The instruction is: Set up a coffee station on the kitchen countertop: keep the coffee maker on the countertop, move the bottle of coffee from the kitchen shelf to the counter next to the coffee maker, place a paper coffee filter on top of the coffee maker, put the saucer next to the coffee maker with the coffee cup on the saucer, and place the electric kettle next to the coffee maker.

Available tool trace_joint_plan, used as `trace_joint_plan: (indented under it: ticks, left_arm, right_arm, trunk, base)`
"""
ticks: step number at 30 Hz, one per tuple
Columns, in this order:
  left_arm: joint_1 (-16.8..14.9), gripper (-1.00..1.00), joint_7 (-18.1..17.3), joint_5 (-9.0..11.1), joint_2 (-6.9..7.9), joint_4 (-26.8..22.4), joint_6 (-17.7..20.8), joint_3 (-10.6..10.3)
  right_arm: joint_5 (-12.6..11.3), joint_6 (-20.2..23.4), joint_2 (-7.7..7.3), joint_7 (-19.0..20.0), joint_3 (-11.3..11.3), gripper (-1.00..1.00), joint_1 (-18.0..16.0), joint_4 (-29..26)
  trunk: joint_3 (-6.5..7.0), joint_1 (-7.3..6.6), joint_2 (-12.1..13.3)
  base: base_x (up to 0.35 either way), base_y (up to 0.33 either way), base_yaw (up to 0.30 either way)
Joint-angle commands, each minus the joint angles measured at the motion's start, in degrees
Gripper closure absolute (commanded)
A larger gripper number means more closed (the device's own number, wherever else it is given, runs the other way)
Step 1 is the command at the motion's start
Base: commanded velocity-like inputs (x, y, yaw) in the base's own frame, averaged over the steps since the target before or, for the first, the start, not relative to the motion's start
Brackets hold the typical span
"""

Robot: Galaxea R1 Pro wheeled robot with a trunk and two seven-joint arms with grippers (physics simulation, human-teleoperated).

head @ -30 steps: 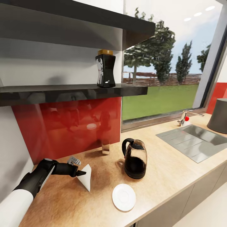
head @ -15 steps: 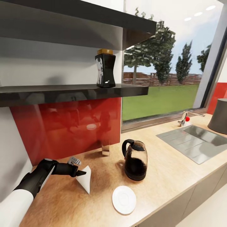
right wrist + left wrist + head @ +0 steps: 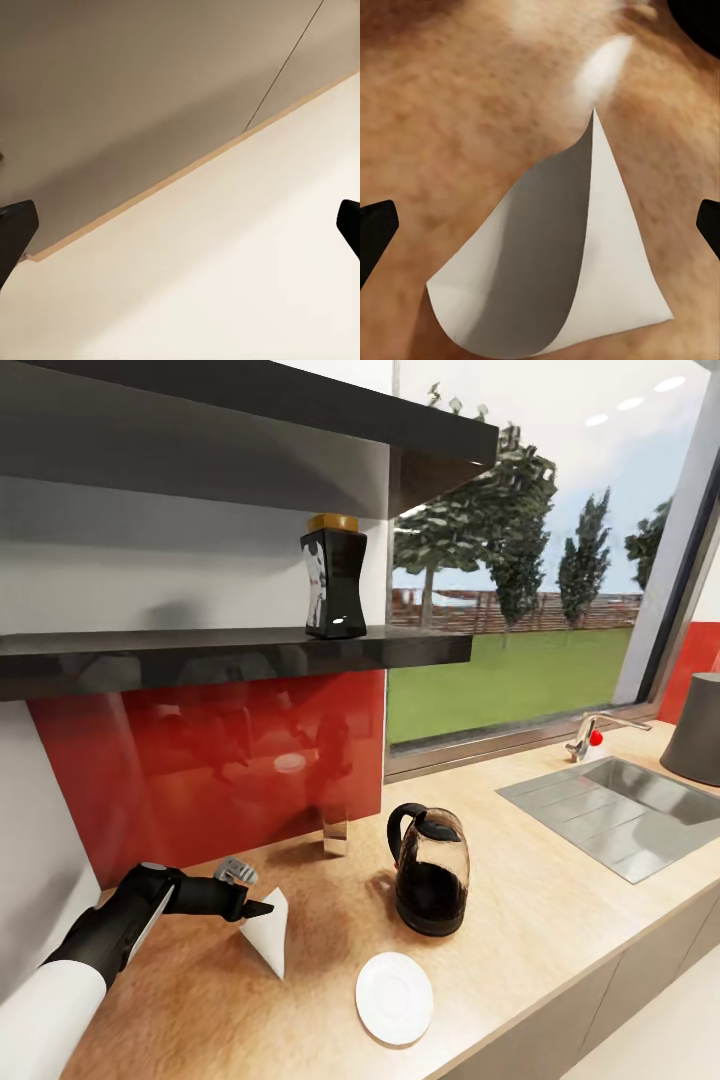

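Left hand wide — over filter.

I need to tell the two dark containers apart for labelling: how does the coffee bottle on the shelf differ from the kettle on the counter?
The coffee bottle stands up on the dark shelf; the electric kettle sits lower, on the wooden countertop. The bottle is opaque black with a tan lid; the kettle is see-through glass, dark in its lower part. The bottle is waisted and handleless; the kettle is rounded with a black loop handle. Both stand upright.
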Motion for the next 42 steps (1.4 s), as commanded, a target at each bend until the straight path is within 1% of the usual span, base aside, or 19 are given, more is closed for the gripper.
trace_joint_plan:
  ticks: [1, 11, 18, 30, 34, 35, 41, 42]
  left_arm:
    - [-0.01, -1.00, -0.22, -0.20, -0.01, -0.07, 0.39, -0.05]
    - [-0.01, -1.00, -0.22, -0.19, -0.02, -0.02, 0.39, 0.00]
    - [-0.01, -1.00, -0.26, -0.12, -0.02, 0.19, 0.39, -0.03]
    - [0.06, -1.00, -0.38, -0.18, 0.02, 2.89, -0.05, -0.05]
    - [0.06, -1.00, -0.40, -0.11, -0.08, 4.77, -1.26, -0.02]
    - [0.07, -1.00, -0.45, -0.10, -0.21, 5.46, -2.11, 0.03]
    - [0.07, -1.00, -0.54, -0.03, -0.34, 6.29, -2.27, 0.05]
    - [0.07, -1.00, -0.56, -0.05, -0.57, 6.79, -2.31, -0.14]
  right_arm:
    - [0.02, -0.19, 0.01, -0.02, -0.10, -1.00, -0.01, 0.05]
    - [0.02, -0.15, 0.01, -0.02, -0.11, -1.00, -0.02, 0.05]
    - [0.02, -0.15, 0.01, -0.05, -0.09, -1.00, -0.02, 0.05]
    - [0.02, -0.11, 0.01, -0.10, -0.03, -1.00, -0.02, 0.08]
    - [0.04, -0.14, 0.01, -0.10, -0.03, -1.00, -0.04, 0.13]
    - [0.02, -0.12, 0.01, -0.10, -0.03, -1.00, -0.03, 0.14]
    - [0.02, -0.11, 0.01, -0.10, -0.03, -1.00, -0.03, 0.14]
    - [0.03, -0.11, 0.01, -0.10, -0.03, -1.00, -0.04, 0.14]
  trunk:
    - [-0.03, 0.02, -0.04]
    - [0.02, 0.02, -0.04]
    - [0.03, 0.02, -0.04]
    - [0.03, 0.02, -0.04]
    - [0.03, 0.02, -0.04]
    - [0.03, 0.02, -0.04]
    - [0.03, 0.02, -0.04]
    - [0.03, 0.02, -0.04]
  base:
    - [0.000, 0.000, 0.000]
    - [0.000, 0.000, -0.125]
    - [0.000, 0.000, -0.026]
    - [0.000, 0.000, -0.002]
    - [0.000, 0.000, 0.000]
    - [0.000, 0.000, 0.000]
    - [0.000, 0.000, 0.000]
    - [0.000, 0.000, 0.000]
